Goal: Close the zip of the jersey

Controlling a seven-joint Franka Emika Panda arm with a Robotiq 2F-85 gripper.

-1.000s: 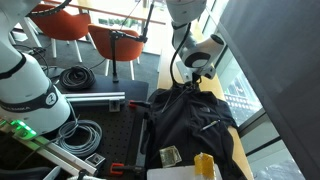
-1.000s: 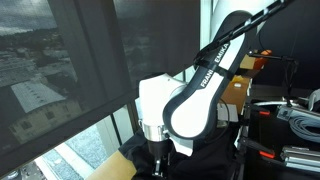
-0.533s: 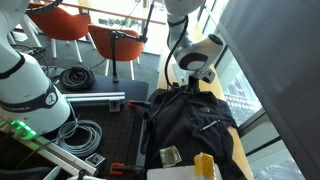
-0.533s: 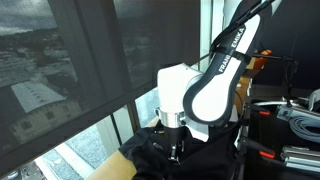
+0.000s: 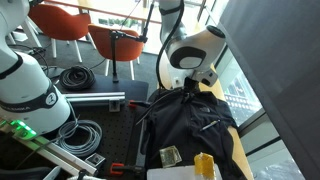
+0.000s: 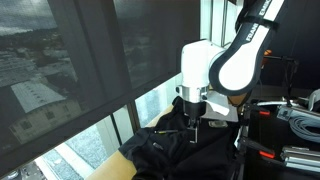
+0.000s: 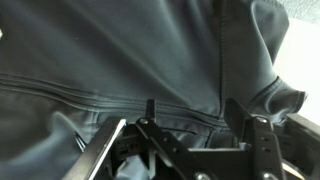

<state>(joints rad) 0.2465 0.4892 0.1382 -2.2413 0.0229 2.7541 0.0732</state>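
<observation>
The black jersey lies spread on the wooden table, and both exterior views show it. In the wrist view its zip runs as a thin dark seam across the fabric, passing just beyond my fingertips. My gripper hangs low over the jersey's upper end. Its two fingers stand apart, open, with cloth and the zip's seam behind the gap. I cannot make out the zip's slider.
A yellow object and a small packet lie by the jersey's near end. Black coiled cables and another white robot arm stand off to the side. Orange chairs are behind, and a window runs along the table's edge.
My gripper has travelled along the jersey toward its near end and its jaws have gone from shut to open. The fabric lies much as before.
</observation>
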